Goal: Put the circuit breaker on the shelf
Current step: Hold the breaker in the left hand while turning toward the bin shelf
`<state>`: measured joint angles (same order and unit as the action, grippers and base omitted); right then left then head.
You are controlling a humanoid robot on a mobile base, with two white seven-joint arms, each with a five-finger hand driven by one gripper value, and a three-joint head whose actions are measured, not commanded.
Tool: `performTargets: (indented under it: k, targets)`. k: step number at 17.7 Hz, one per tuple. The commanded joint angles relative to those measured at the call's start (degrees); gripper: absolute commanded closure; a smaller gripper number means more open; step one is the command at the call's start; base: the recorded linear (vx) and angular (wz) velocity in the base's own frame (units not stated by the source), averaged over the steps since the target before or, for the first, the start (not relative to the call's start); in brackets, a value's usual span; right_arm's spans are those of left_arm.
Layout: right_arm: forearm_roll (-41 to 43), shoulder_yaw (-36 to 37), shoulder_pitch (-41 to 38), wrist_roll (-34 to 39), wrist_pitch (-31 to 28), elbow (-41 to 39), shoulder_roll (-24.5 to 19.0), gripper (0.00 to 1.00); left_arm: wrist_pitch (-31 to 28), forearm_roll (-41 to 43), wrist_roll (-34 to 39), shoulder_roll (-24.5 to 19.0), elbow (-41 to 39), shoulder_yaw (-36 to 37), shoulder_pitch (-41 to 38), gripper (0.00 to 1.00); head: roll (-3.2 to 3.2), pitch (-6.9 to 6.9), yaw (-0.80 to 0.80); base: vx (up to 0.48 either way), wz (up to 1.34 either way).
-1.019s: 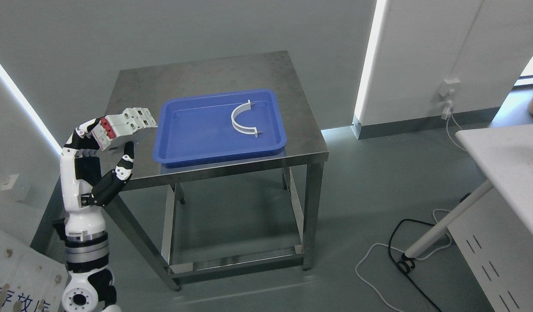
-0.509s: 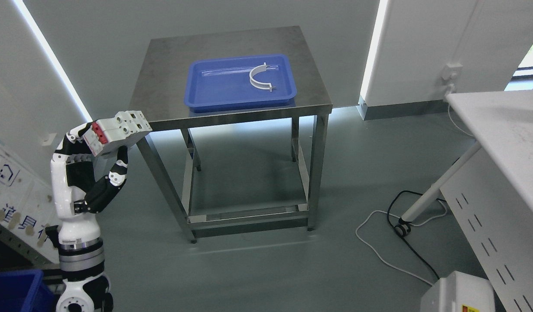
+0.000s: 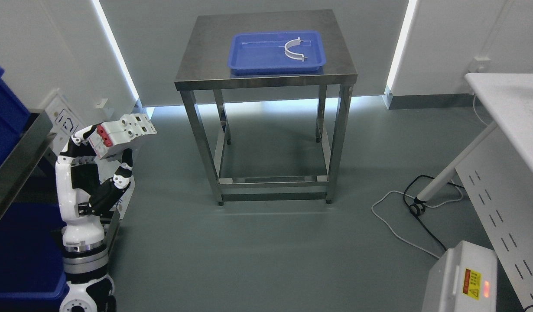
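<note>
The circuit breaker (image 3: 123, 132), white with a red end, is held aloft at the lower left, pinched between the curled fingers and thumb of the left hand (image 3: 95, 149). It is positioned well apart from the steel table (image 3: 266, 80), on which a blue tray (image 3: 258, 60) containing a white curved bracket (image 3: 294, 48) is seen.

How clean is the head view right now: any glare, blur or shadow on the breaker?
Head view: sharp overall; bright light strips flank the wall and reflect on the floor behind the table; the breaker in the left hand is evenly lit, not blurred.
</note>
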<state>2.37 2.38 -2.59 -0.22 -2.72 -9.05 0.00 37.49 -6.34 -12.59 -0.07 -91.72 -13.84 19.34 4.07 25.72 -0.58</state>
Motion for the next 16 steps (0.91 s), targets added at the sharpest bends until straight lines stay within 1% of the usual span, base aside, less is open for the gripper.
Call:
performTargets:
  k: [1,4,8,11,14,15,16]
  targets:
    - [0.00,0.00,0.04,0.05,-0.01,0.00,1.00,0.00,-0.31,-0.17,0.11,-0.93,-0.74,2.85,-0.18,0.98,0.00,0.00,0.00,-0.314,0.23]
    - [0.00,0.00,0.04,0.05,-0.01,0.00,1.00,0.00,-0.40,-1.04,0.20,-0.93,-0.39,1.98,-0.18,0.98,0.00,0.00,0.00,-0.307,0.49]
    - [0.00,0.00,-0.05,0.05,-0.01,0.00,1.00,0.00,-0.57,-1.40,0.20,-0.93,-0.48,1.62,0.69,0.98,0.00,0.00,0.00,-0.235,0.89]
    - [0.00,0.00,0.04,0.05,-0.01,0.00,1.00,0.00,-1.89,-1.31,0.20,-0.93,-0.74,1.36,4.37,0.98,0.00,0.00,0.00,-0.218,1.32]
    - [0.00,0.00,-0.05,0.05,-0.01,0.00,1.00,0.00,-2.77,-1.31,0.20,-0.93,-0.65,1.18,5.71,0.98,0.00,0.00,0.00,-0.181,1.42]
    - [0.00,0.00,-0.05,0.05,-0.01,0.00,1.00,0.00,-3.56,-1.22,0.20,-0.93,-0.48,1.27,6.40,0.98,0.00,0.00,0.00,-0.124,1.40]
    - [0.00,0.00,0.04,0.05,-0.01,0.00,1.00,0.00,-5.91,-1.14,0.20,-0.93,-0.13,1.18,8.24,0.98,0.00,0.00,0.00,-0.124,1.40]
